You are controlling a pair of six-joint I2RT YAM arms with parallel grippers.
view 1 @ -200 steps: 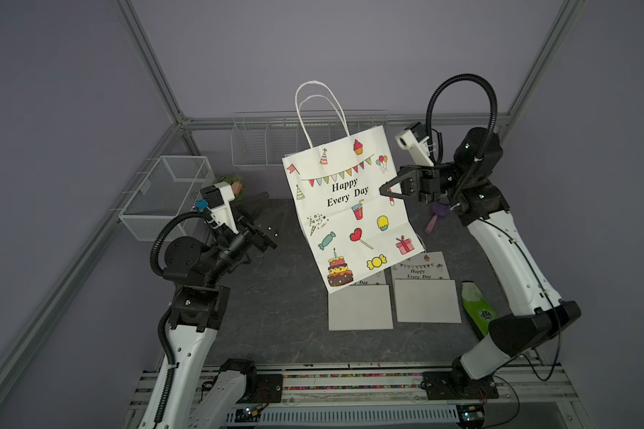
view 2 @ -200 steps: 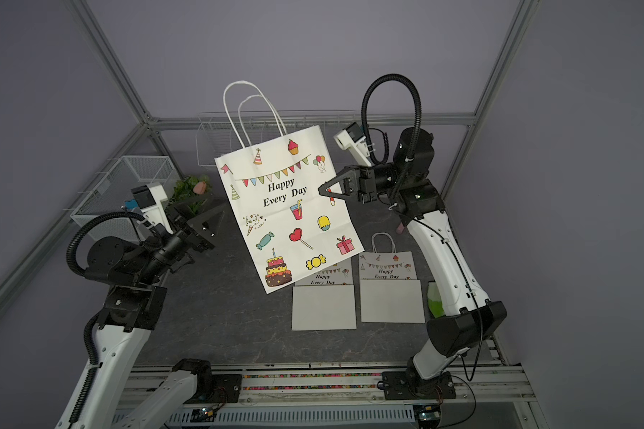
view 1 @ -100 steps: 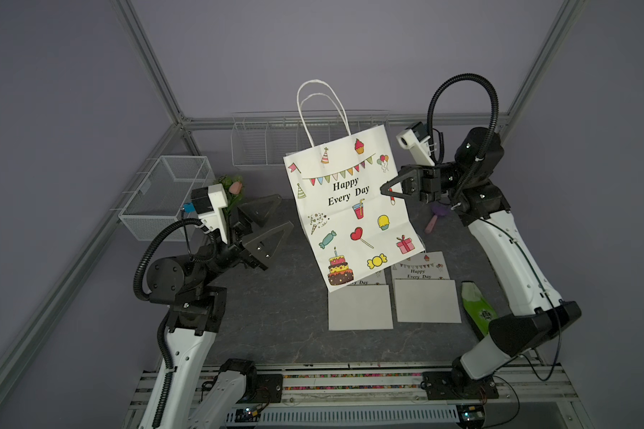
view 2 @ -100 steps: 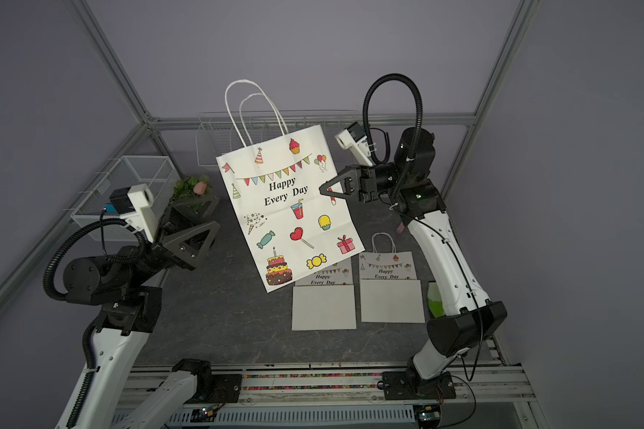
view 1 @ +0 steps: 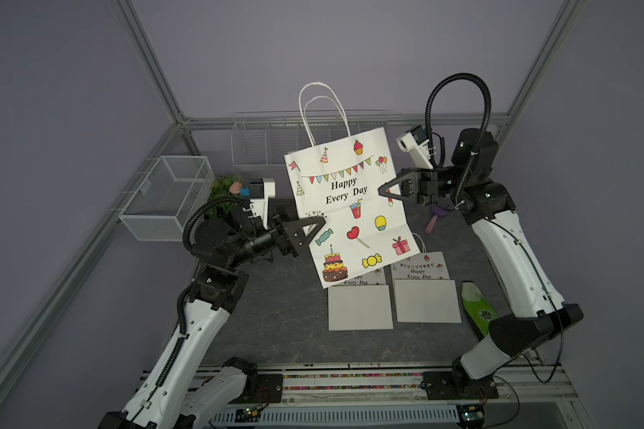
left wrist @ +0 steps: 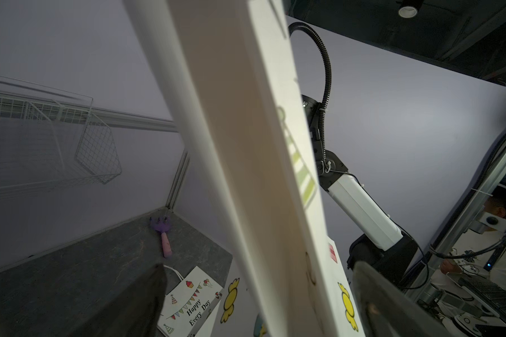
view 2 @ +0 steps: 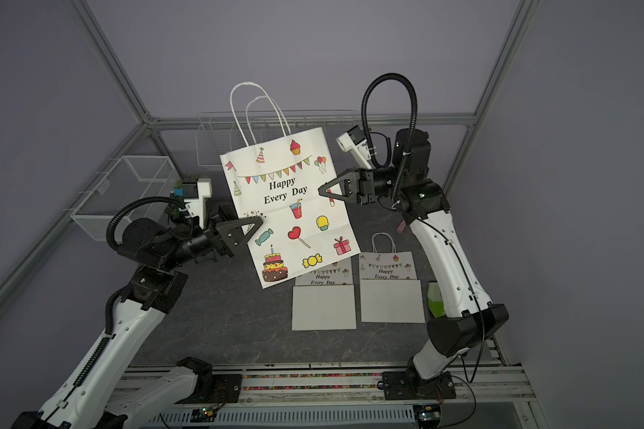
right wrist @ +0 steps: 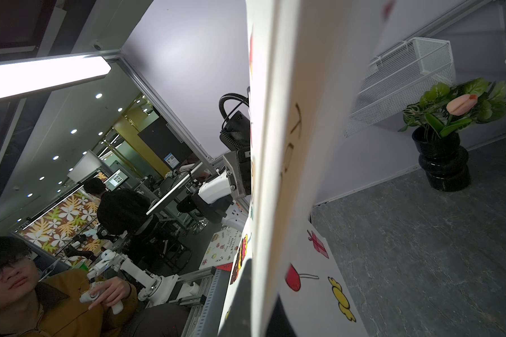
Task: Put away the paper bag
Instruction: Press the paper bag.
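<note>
The white paper bag [view 1: 350, 208], printed with "Happy Every Day", bunting, a cake and sweets, hangs in the air above the middle of the table, tilted, its white cord handles uppermost. The right gripper [view 1: 383, 190] pinches its right edge with the jaws pressed onto the paper. The left gripper [view 1: 310, 223] is at the bag's left edge with its jaws spread wide.

Below the bag, two more bags of the same print lie flat and folded side by side [view 1: 360, 304] [view 1: 426, 297] on the dark grey stone-patterned tabletop [view 1: 276, 315]. A green packet [view 1: 478, 310] lies just beside them. The cell has plain lilac walls and an aluminium frame. A white mesh basket [view 1: 168, 197] hangs on the left wall and a white wire rack [view 1: 268, 143] on the back one.

The left wrist view shows the bag's edge running between two dark fingers [left wrist: 140, 303], though it is too blurred to tell whether either touches paper. It also gives the purple-headed, pink-handled toy rake [left wrist: 162, 236] whole. Only the right wrist view shows the black ribbed vase with a pink flower and green leaves [right wrist: 444, 163] clearly, plus people seated outside the cell.
</note>
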